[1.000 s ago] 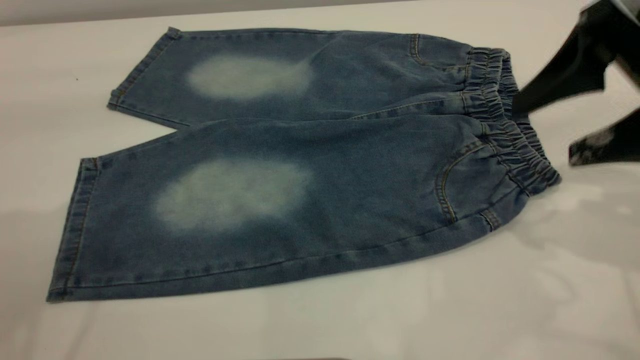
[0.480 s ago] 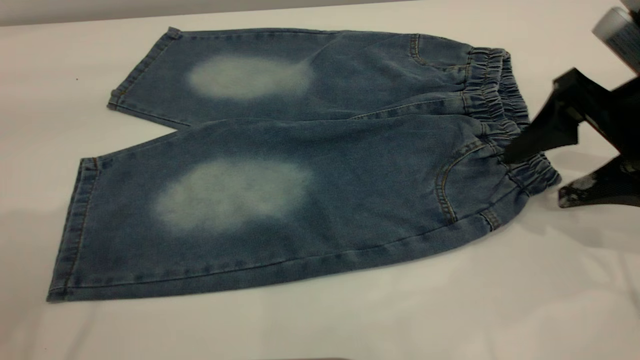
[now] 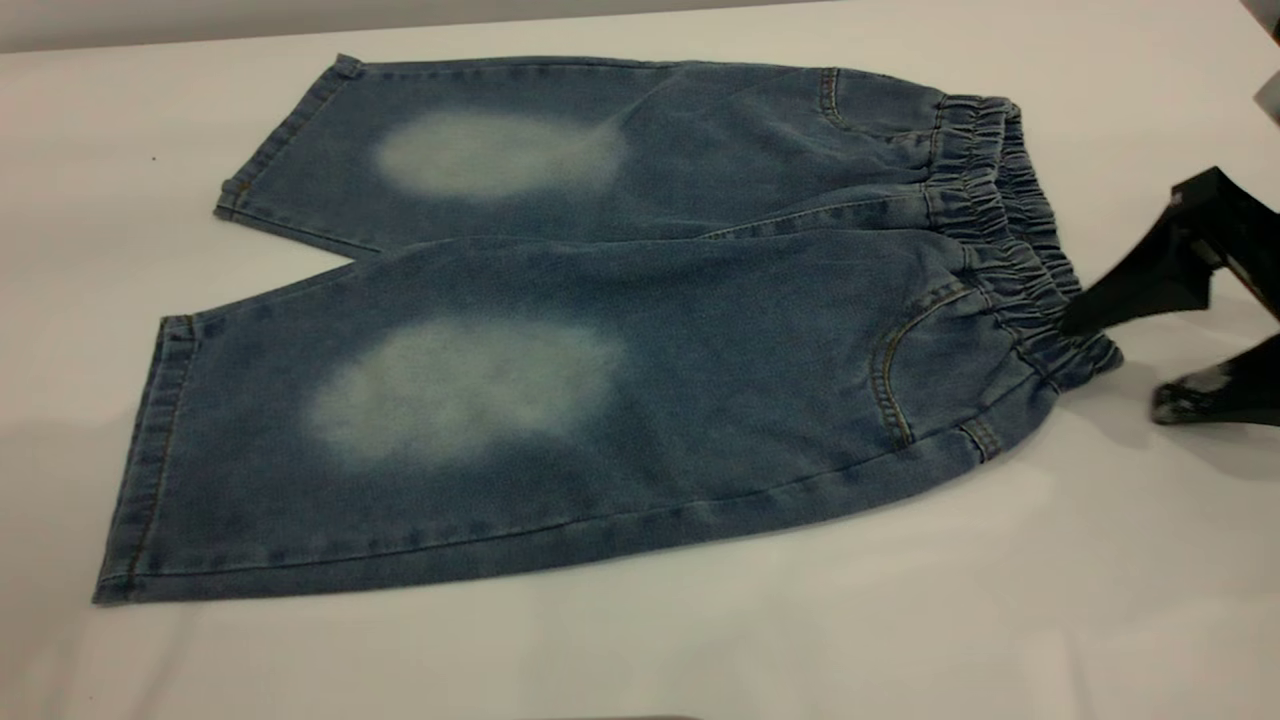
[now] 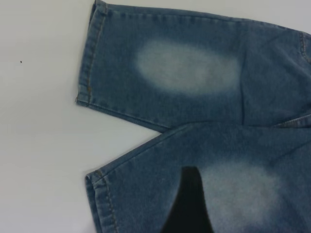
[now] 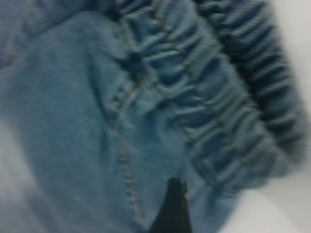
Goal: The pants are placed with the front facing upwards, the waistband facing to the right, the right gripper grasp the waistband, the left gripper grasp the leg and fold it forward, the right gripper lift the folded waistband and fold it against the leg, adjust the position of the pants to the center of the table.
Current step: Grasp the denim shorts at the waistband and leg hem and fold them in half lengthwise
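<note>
The pants (image 3: 600,330) are lying flat and unfolded on the white surface (image 3: 1000,620), front side up, both legs pointing toward the left of the exterior view and the waistband (image 3: 1010,240) toward the right. A pale oval knee patch is showing on each leg. The right pincer (image 3: 1110,365) is sitting at the right edge of the exterior view, its two black wedge-shaped jaws spread apart and holding nothing. The upper jaw tip is meeting the near end of the gathered waistband, and the lower jaw tip is resting low by the surface, just beside the waistband corner and clear of the cloth. In the right wrist view, one dark jaw tip is hanging over the denim next to the ruched band (image 5: 218,102) and a line of tan stitching. In the left wrist view, a single black finger (image 4: 189,204) of the left pincer is hovering above the nearer leg beside its faded patch; open or closed cannot be told from this, since only the one finger is visible.
</note>
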`<state>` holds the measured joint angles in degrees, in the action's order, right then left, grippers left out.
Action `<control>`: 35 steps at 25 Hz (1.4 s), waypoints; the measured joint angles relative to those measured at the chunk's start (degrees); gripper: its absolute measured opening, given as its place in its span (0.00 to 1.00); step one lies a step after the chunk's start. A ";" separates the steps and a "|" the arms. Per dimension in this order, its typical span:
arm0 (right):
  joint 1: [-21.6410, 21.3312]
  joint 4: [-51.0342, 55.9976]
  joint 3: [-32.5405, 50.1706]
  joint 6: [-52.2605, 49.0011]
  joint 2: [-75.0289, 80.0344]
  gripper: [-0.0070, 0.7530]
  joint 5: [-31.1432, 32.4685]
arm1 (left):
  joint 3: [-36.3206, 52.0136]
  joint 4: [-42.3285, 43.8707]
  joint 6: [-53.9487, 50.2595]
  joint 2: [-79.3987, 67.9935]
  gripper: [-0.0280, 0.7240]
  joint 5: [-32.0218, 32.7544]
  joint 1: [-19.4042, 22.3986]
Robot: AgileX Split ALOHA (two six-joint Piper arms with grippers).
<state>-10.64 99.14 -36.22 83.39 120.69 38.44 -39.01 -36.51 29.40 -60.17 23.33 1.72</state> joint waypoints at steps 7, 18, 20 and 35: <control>0.00 5.34 -5.55 5.88 11.93 0.72 17.70 | 0.00 -0.19 0.00 0.00 0.78 0.14 0.00; 0.00 3.29 -5.71 6.49 9.65 0.09 9.07 | 0.00 0.16 -0.99 0.00 0.78 7.60 0.00; 0.00 1.72 -5.71 6.04 7.17 0.07 6.49 | 0.00 0.87 -1.68 0.00 0.78 10.02 0.00; 0.93 -2.52 -5.44 3.93 -0.10 0.07 5.72 | 9.26 10.66 -12.11 -8.85 0.78 13.56 0.00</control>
<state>-9.71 96.62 -41.66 87.32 120.59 44.16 -29.75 -25.84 17.29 -69.02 36.89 1.72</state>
